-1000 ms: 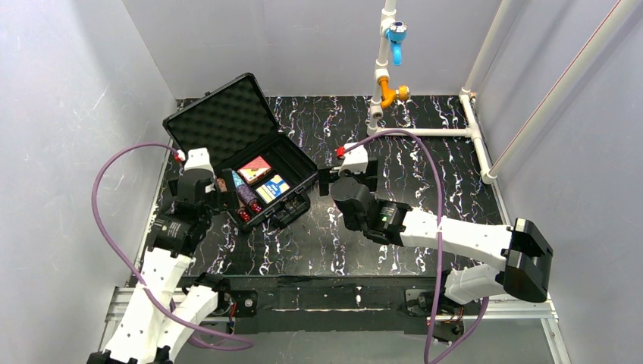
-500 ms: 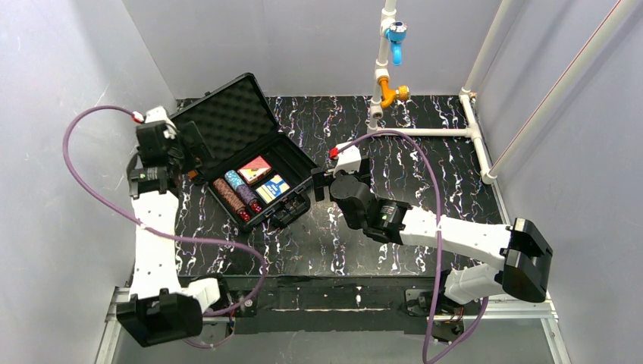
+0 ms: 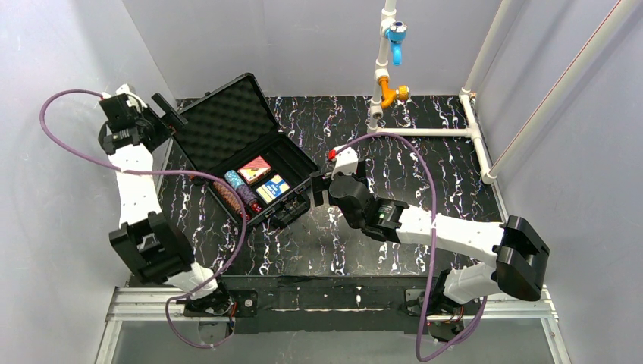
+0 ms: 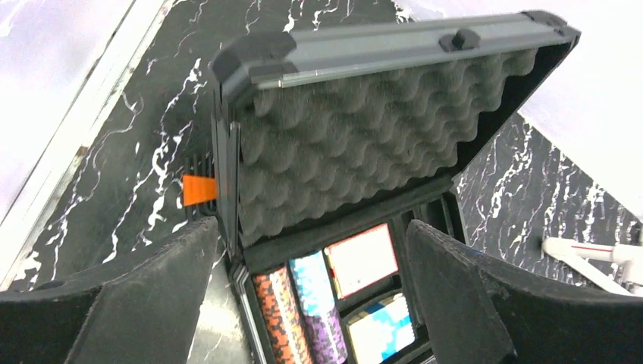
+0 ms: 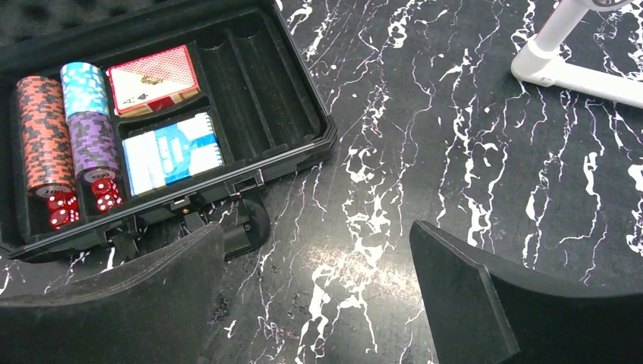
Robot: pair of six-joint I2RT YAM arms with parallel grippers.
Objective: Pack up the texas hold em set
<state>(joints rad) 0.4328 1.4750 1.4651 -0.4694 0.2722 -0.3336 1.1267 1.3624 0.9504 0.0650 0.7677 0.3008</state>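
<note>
The black hard case [image 3: 292, 163] lies open on the table, its egg-crate foam lid [image 3: 224, 121] propped up. Inside lie brown [image 5: 44, 133], blue [image 5: 83, 89] and purple [image 5: 91, 144] chip stacks, red dice [image 5: 64, 208], a red card box [image 5: 152, 80] and a blue card box [image 5: 173, 155]. My left gripper [image 3: 168, 114] is open and empty, raised beside the lid's far left corner; its wrist view looks onto the foam [image 4: 356, 144] between its fingers [image 4: 152, 288]. My right gripper [image 3: 315, 189] is open and empty, raised over the table just right of the case's front corner [image 5: 315, 243].
The white pipe frame [image 3: 425, 130] with blue and orange fittings stands at the back right, its foot in the right wrist view [image 5: 576, 72]. The case handle [image 5: 243, 224] juts out near my right gripper's left finger. An orange tag [image 4: 199, 189] shows by the lid hinge. Grey walls enclose the table.
My left arm has swung up and back from the case's chip side to beside the lid's far left corner. My right gripper has edged slightly towards the case.
</note>
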